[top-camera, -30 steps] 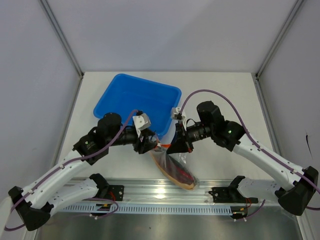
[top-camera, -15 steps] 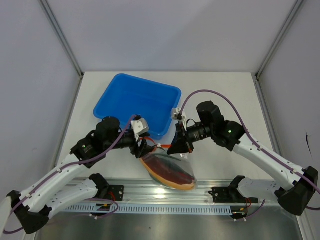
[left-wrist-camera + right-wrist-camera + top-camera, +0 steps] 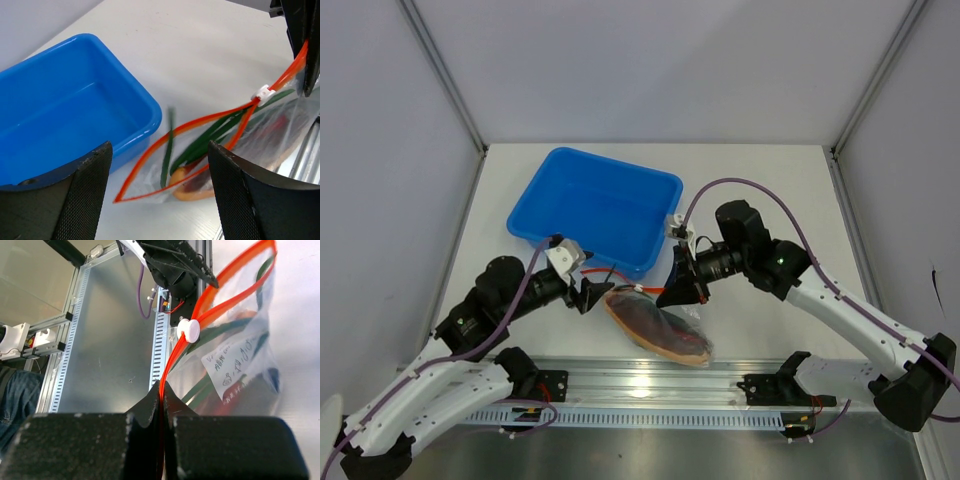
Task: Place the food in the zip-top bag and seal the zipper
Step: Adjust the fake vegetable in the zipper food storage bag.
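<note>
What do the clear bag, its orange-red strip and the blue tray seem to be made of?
The zip-top bag: thin clear plastic film, glossy; it creases and the food shows through.
The zipper: flexible orange-red plastic, apparently; it bends in curves.
The blue tray: stiff moulded plastic, probably; smooth, shiny, with rounded rim.

From above, the toy vegetables [image 3: 658, 332] inside the crinkly clear zip-top bag [image 3: 692, 350] blur into one dark red mass. The blue plastic tray [image 3: 75, 125] runs off the left wrist view at 9 o'clock.

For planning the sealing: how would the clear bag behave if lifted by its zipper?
Probably floppy: the bag hangs wrinkled, its zipper bowed open. Likely sags toward the food inside. The right gripper pinches one end, so it may swing.
</note>
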